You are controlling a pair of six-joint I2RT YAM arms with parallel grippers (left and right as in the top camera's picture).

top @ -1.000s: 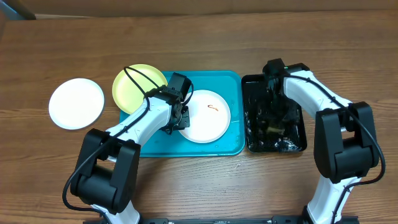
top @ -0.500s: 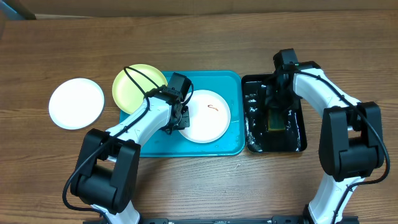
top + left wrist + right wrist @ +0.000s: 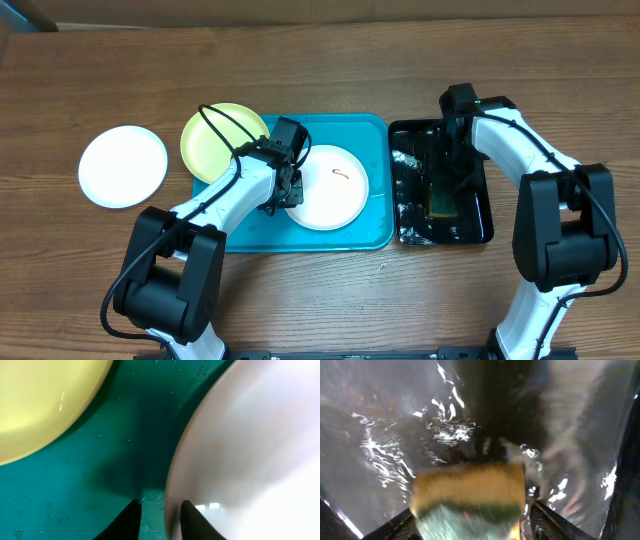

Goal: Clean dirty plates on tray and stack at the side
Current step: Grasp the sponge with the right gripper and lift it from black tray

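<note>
Since a moment ago the right gripper (image 3: 472,524) has shifted over the shiny, wet black tray (image 3: 410,225). Its fingers stand wide apart around the soft yellow-and-green sponge (image 3: 470,492). The left gripper (image 3: 161,520) is part-open at the rim of the round white plate (image 3: 332,195) on the smooth blue tray (image 3: 250,230).

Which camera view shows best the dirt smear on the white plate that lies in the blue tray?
The overhead view: nearly the whole white plate shows there, with the orange-brown smear in its upper part. The left wrist view shows only its blurred rim, no smear. The right wrist view shows none of it.
</note>
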